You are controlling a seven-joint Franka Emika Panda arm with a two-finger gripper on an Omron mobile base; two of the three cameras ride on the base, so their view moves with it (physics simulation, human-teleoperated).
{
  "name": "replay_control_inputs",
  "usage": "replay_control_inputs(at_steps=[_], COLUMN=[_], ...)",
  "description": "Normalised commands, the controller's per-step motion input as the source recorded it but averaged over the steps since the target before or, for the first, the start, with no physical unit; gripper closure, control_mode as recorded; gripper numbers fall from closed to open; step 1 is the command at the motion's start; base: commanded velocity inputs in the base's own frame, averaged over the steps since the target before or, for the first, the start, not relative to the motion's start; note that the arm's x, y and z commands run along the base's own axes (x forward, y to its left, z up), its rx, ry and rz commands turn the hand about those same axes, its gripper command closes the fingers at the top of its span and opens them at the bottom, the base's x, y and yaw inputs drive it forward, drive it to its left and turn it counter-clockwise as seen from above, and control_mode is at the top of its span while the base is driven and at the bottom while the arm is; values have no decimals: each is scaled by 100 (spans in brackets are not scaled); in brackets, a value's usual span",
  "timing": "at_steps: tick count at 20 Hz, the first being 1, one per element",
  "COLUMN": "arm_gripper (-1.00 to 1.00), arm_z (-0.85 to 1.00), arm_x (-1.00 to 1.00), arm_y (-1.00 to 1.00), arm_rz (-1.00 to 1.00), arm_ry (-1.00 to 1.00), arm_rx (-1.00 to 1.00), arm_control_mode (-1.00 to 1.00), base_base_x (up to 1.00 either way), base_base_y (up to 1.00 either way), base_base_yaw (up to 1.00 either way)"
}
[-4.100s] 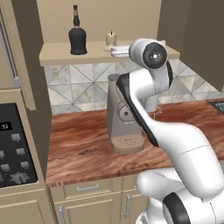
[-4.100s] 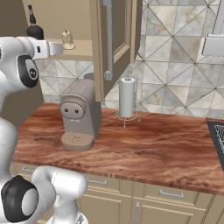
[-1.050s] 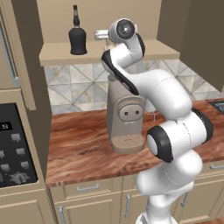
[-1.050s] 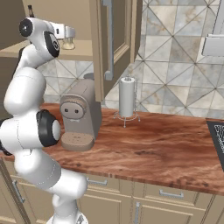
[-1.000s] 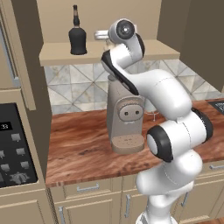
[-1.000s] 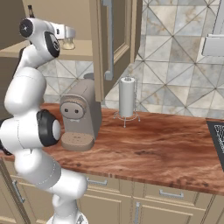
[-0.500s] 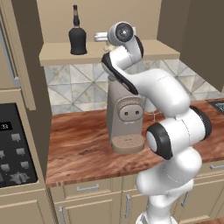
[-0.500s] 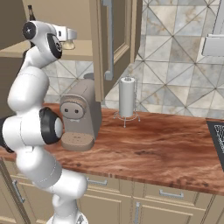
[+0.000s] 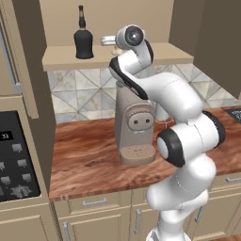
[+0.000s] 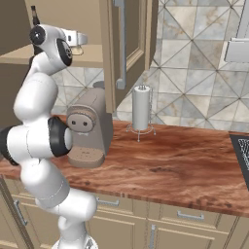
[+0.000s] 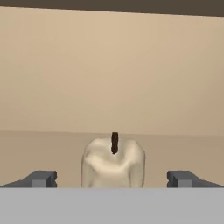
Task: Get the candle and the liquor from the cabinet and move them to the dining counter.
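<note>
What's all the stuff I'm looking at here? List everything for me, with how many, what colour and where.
candle: one, cream with a dark wick, on the cabinet shelf, between the open fingers.
liquor: one, black bottle, on the same shelf, left of the candle.
cabinet: one, tan, on the wall above the worktop, door open.
coffee machine: one, beige, on the worktop under the shelf.
paper towel roll: one, white, on a wire stand right of the coffee machine.
worktop: one, reddish-brown wood grain, with tan drawers below.
wall tiles: grey and beige, behind the worktop.
gripper: one, dark fingertips, open either side of the candle.
</note>
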Motion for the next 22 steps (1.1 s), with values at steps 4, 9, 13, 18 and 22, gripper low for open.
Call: replay_control_inputs(at_steps=[4, 9, 13, 18, 22], arm_gripper=[-100, 100, 100, 100, 100], arm_z=[-9, -8, -10, -10, -6], arm_x=[15, 14, 12, 8, 1], arm_y=[-1, -3, 0, 0, 0], arm_rz=[3, 2, 2, 2, 0], arm_ry=[0, 0, 0, 0, 0], arm_rx=[0, 0, 0, 0, 0], arm_control_mode=[-100, -100, -100, -100, -100], base_base_x=[0, 0, 0, 0, 0], base_base_y=[0, 0, 0, 0, 0], base_base_yaw=[0, 0, 0, 0, 0])
